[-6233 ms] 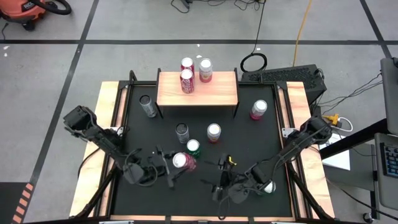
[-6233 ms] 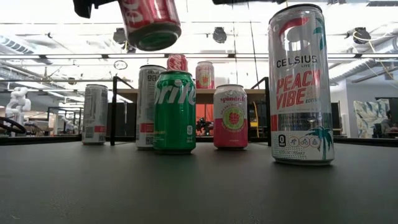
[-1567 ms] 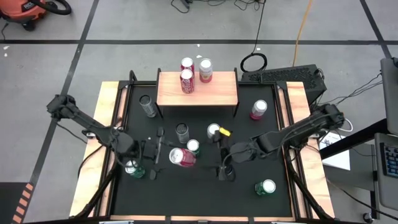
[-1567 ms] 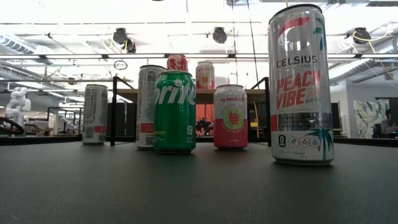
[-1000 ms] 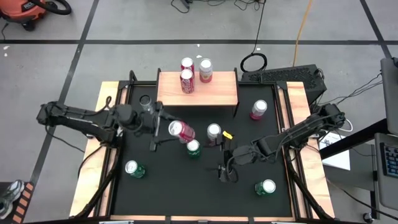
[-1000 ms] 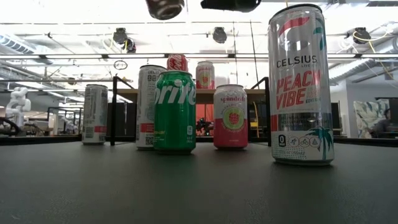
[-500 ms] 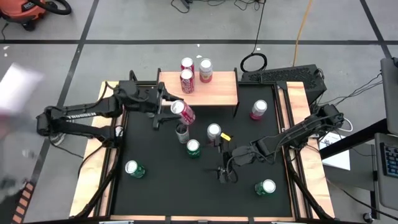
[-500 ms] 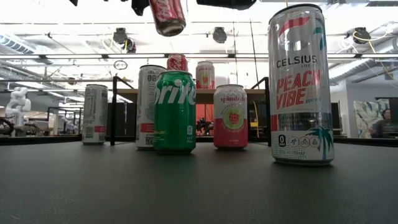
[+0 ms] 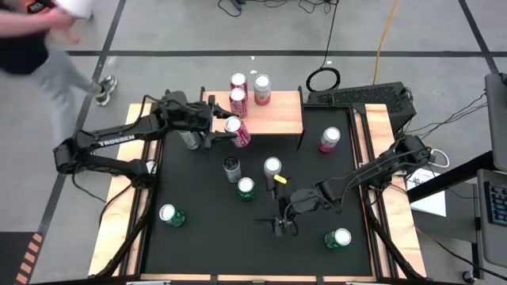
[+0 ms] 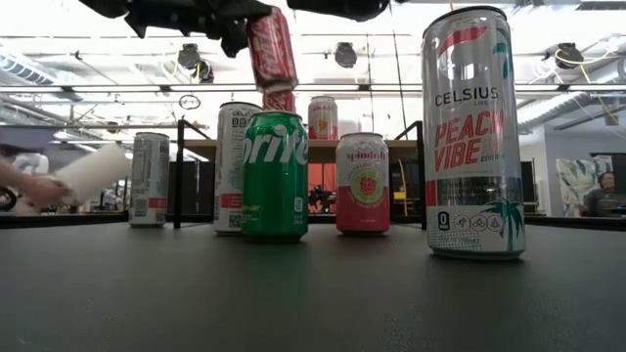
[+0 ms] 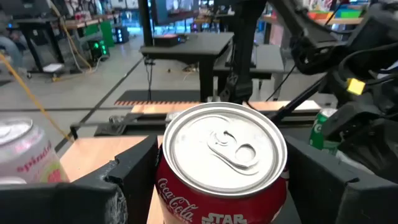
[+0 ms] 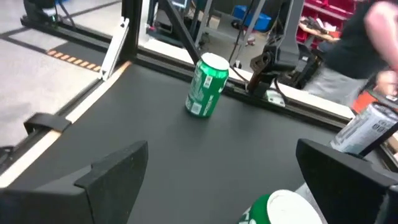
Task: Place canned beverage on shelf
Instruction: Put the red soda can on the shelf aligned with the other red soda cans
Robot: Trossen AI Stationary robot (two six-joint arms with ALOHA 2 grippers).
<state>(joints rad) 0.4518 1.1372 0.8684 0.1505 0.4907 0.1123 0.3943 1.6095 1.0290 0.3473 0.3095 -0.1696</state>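
A red Coca-Cola can (image 9: 239,136) hangs in the air just off the front left corner of the wood-topped shelf (image 9: 277,117), with my left gripper (image 9: 224,131) shut on it. In the low view the can (image 10: 271,49) hangs high above the standing cans. On the shelf's far part stand two red cans (image 9: 238,100) and a pink one (image 9: 261,89). My right gripper (image 9: 282,218) is open over the black mat (image 9: 198,237), nothing between its fingers. My left gripper pinches the red can's side wall (image 11: 166,186) just below its top rim between the two fingers (image 11: 134,177), one on each side. The fingers come about level from the table's left. The can is lifted clear, nearly upright, a little tilted, its lid (image 11: 224,146) up.
On the mat stand two grey cans (image 9: 232,168), three green cans, a tall can (image 9: 338,237) and a pink can (image 9: 329,138). A person (image 9: 43,39) moves beyond the far left corner.
My left gripper has carried the red can toward the table's far edge and slightly right, up to the shelf's front left corner, still clear of everything. A person has come into view beyond the table's far left corner.
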